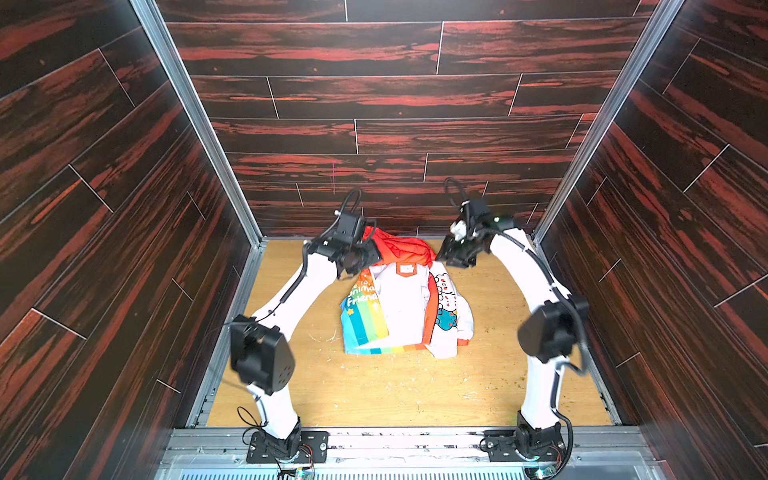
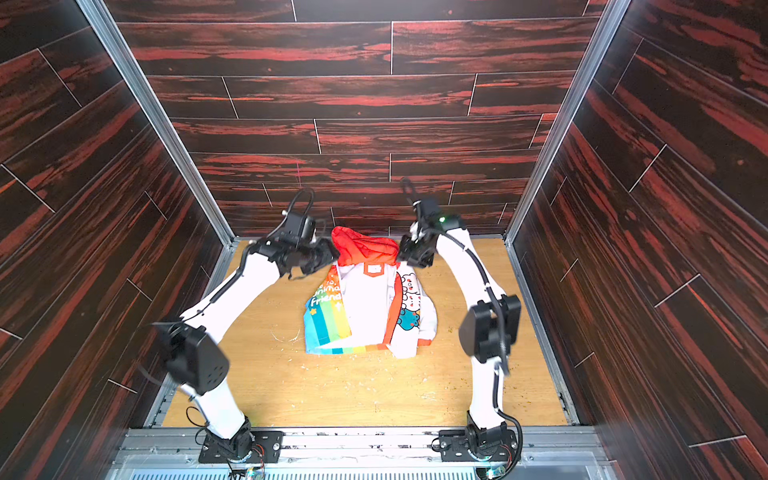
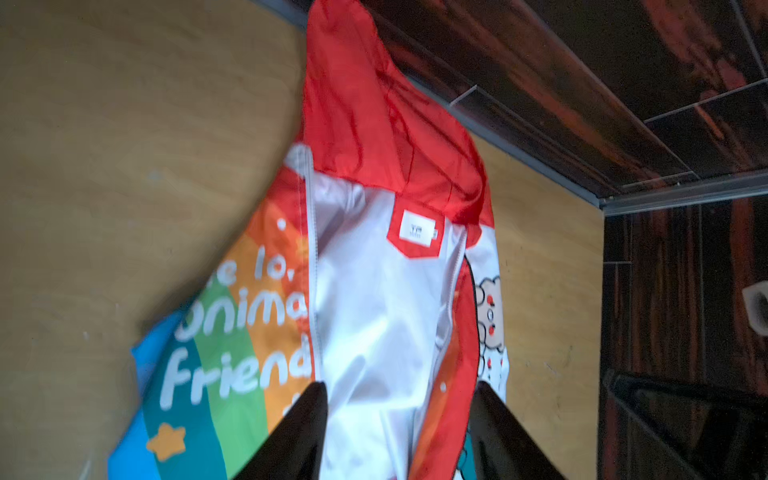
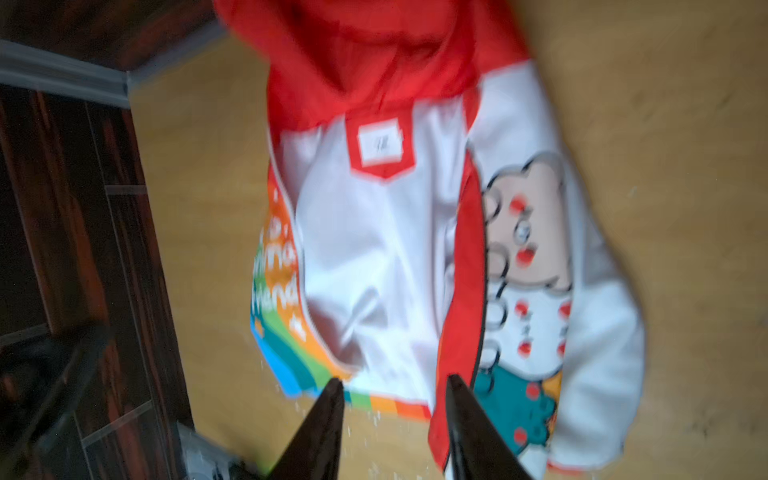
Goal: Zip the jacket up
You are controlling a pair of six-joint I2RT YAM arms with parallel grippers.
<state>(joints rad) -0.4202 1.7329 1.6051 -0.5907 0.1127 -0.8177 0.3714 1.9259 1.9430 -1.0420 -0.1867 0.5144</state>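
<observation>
The jacket (image 1: 399, 307) (image 2: 365, 307) lies flat on the wooden table, unzipped, with its white lining facing up. Its orange hood (image 1: 399, 247) points to the back wall and its rainbow hem to the front. The left wrist view shows a zipper edge (image 3: 313, 249) running down the rainbow-striped front panel. My left gripper (image 1: 363, 261) (image 3: 401, 386) hovers open at the hood's left side, holding nothing. My right gripper (image 1: 452, 257) (image 4: 395, 379) hovers open at the hood's right side, also with nothing in it. The right wrist view of the jacket (image 4: 374, 249) is blurred.
The wooden table (image 1: 374, 395) carries scattered small crumbs. Dark red wood-patterned walls (image 1: 374, 124) with metal corner posts (image 1: 195, 120) close in the back and both sides. Both arm bases sit on the metal rail (image 1: 407, 440) at the front.
</observation>
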